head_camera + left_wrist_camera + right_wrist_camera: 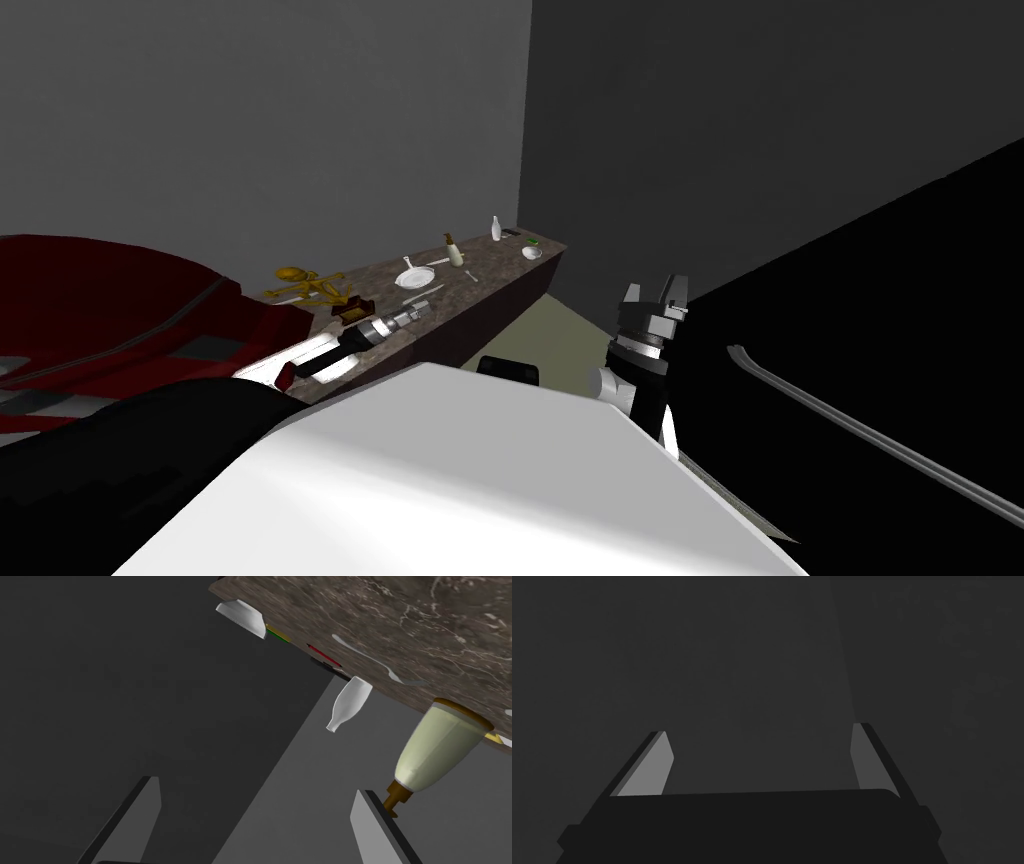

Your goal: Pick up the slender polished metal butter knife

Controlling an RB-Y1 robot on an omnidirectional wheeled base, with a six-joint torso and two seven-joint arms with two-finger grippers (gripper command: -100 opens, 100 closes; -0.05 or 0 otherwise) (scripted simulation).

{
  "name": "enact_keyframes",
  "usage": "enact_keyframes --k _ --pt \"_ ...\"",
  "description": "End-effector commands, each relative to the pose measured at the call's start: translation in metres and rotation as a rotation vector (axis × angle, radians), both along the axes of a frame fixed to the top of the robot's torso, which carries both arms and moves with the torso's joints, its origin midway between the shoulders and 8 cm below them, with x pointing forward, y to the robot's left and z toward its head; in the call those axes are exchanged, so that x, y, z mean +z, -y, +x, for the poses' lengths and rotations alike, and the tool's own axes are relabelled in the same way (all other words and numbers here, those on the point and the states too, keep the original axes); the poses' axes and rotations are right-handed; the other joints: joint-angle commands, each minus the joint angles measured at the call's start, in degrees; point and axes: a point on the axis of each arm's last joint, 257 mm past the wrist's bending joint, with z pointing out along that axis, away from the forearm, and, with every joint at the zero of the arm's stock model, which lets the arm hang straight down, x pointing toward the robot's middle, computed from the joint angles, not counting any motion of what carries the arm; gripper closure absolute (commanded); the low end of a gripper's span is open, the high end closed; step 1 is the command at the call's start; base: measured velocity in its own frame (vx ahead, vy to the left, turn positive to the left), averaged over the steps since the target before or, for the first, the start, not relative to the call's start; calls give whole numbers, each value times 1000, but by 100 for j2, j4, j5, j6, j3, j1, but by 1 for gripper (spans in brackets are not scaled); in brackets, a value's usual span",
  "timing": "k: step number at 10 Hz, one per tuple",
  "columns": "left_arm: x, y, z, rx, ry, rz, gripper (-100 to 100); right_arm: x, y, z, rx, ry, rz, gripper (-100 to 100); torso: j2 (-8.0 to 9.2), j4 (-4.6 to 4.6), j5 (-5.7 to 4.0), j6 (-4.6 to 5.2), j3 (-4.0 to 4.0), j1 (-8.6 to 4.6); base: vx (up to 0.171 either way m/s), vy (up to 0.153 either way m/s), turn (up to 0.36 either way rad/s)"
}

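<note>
A brown marbled counter (500,285) carries small items. A slender pale utensil (428,292), possibly the butter knife, lies just beyond my left gripper (422,310), which reaches low over the counter. Another thin pale utensil (470,275) (372,661) lies between a cream bottle (454,250) (440,748) and a white bowl (531,252) (242,617). I cannot tell which of the two is the knife. The left gripper (257,783) is open and holds nothing; the cream bottle's brown cap is beside one finger (370,826). My right gripper (655,292) (759,728) is raised off the counter's end, open and empty.
On the counter also stand a white bottle (495,230) (350,703), a white pan (415,276), a gold figurine (300,285) and a small brown item (350,306). A dark red seat (100,300) is at the left. A black area with a grey rail (850,420) lies at the right.
</note>
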Motion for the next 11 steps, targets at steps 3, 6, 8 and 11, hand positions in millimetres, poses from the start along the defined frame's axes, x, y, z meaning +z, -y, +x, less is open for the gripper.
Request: enact_keyframes --k 3,6,8,11 --pt "-23 -16 -15 -29 -97 85 -100 0 0 0 0 0 0 0 -4 -1 0 -1 -2 0 11 25 -143" --pt "-55 -43 -38 -46 -220 174 -100 0 0 0 0 0 0 0 -12 -3 0 -5 -7 -2 30 22 -148" --pt "-67 -59 -49 -60 -284 227 -100 0 0 0 0 0 0 0 -15 -3 0 -4 -9 -2 41 31 -138" --pt "-77 -77 -60 -82 -349 293 -100 0 0 0 0 0 0 0 -21 -5 -1 -4 -12 -3 46 25 -109"
